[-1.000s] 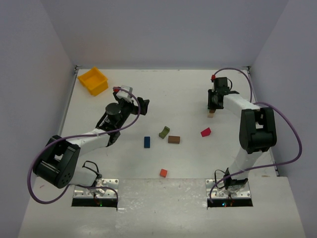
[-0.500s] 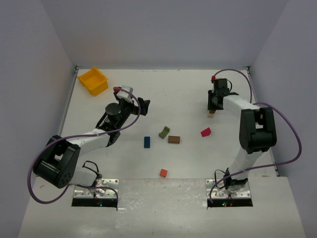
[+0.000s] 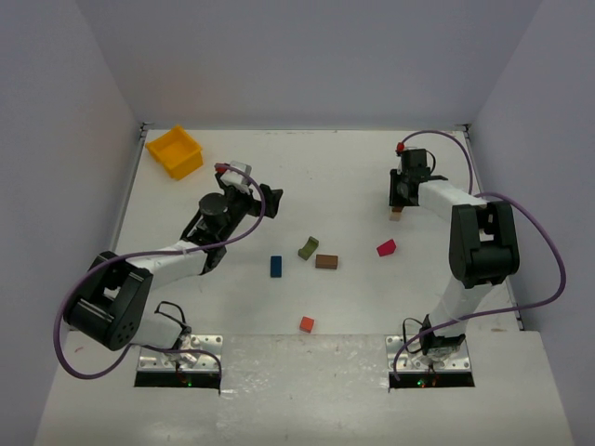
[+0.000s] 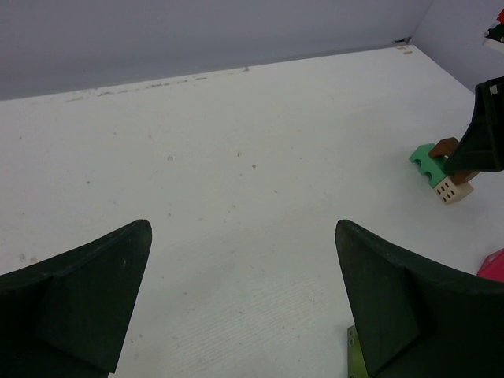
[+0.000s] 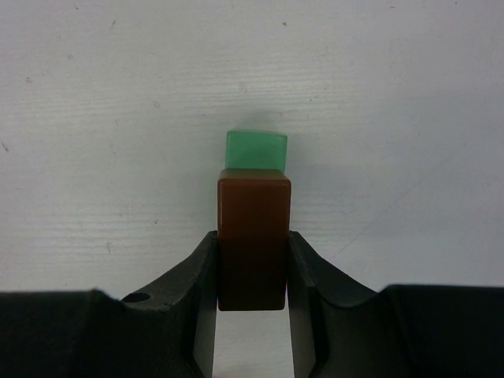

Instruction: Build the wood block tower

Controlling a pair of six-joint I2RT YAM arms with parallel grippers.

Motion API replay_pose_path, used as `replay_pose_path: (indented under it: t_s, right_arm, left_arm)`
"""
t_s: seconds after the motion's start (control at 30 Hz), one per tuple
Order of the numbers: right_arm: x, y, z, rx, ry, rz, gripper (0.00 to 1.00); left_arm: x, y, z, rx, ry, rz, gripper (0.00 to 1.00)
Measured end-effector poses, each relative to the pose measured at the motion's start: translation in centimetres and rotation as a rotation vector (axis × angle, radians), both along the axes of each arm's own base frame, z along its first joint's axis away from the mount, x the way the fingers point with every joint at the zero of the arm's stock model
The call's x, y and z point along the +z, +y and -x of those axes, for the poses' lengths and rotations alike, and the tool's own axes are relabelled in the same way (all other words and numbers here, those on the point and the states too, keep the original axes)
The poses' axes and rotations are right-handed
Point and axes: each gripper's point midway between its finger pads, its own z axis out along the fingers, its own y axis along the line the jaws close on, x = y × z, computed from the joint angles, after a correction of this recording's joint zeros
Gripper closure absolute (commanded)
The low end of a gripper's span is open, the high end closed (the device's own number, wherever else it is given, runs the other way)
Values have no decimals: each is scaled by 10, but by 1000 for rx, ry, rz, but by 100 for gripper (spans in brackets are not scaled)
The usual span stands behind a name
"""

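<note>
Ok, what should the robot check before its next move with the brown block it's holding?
1. Grip on the held brown block: ok, the right jaws are shut on both its sides.
2. Block straight in the grip: ok, it sits square between the jaws.
3. Resting on the green block or the pale block: cannot tell, the jaws hide the contact.
4. Left jaws out of the way: ok, open, empty, far from those blocks.
5. Tower finished: not ok, the blue block, magenta block and orange-red block lie loose on the table.
</note>
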Motion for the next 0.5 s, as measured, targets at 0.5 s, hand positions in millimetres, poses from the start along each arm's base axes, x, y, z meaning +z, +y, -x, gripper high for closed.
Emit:
replay_pose_path:
  t_s: [0.5]
  right_arm:
    - [0, 1, -1, -1, -4, -4, 77]
  left_arm:
    - [-2, -1, 0, -5, 4, -3, 0]
